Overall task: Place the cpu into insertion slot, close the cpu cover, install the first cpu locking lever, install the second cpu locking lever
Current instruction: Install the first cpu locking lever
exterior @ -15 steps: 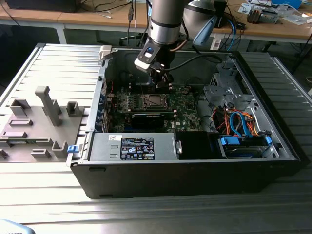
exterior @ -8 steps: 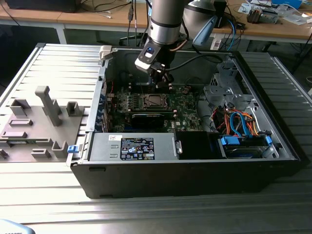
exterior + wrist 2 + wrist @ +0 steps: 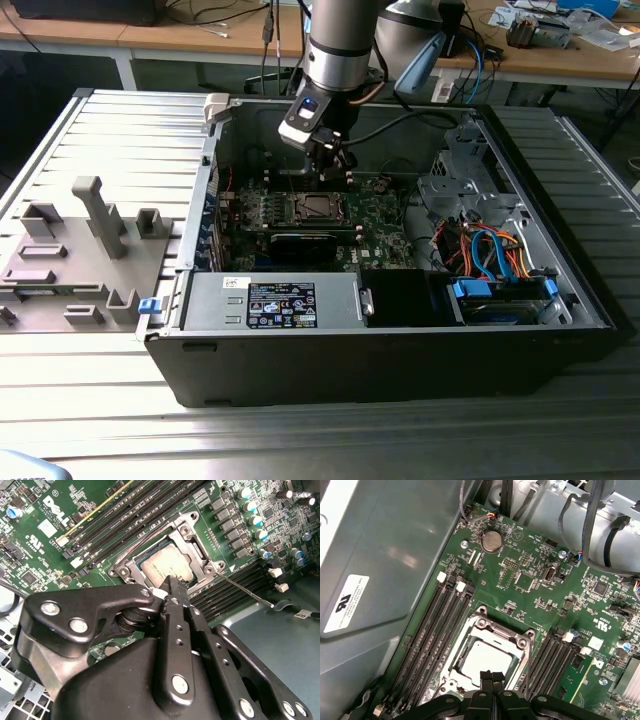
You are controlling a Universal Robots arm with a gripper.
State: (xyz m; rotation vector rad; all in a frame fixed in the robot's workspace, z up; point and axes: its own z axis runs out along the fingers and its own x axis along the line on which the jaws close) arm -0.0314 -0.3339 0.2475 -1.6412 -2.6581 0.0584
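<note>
- Exterior view: an open computer case (image 3: 400, 360) lies on a ribbed metal table (image 3: 120, 130). Wooden desks (image 3: 150, 40) strewn with cables run behind it. A grey fixture tray (image 3: 70, 260) sits on the table at the exterior view's left, just beside the case.
- Same view: the arm (image 3: 340, 40) reaches down into the case. The gripper (image 3: 342, 178) hangs just over the insertion slot (image 3: 316, 208) on the green motherboard (image 3: 385, 225). A labelled power supply (image 3: 285, 303) sits in front, with blue drive bays (image 3: 500, 290) at the exterior view's right.
- Second wrist view: the fingers (image 3: 175, 610) are pressed together into one narrow blade with nothing between them. The tip is over the near edge of the cpu (image 3: 165, 565).
- Same view: the cpu lies flat in the slot, and its dull metal top shows through the window of the cpu cover (image 3: 195, 540), which is down around it. A thin locking lever (image 3: 246, 591) sticks out from the socket's corner. Its free end is near a grey case panel (image 3: 270, 645).
- First wrist view: this adds a coin battery (image 3: 491, 541), a cable bundle (image 3: 590, 525) and the grey case wall (image 3: 385, 555) with a white label. Memory slots (image 3: 435, 630) flank the socket on both sides. Two fingertips (image 3: 486, 676) sit side by side, touching, at the cover's edge.
</note>
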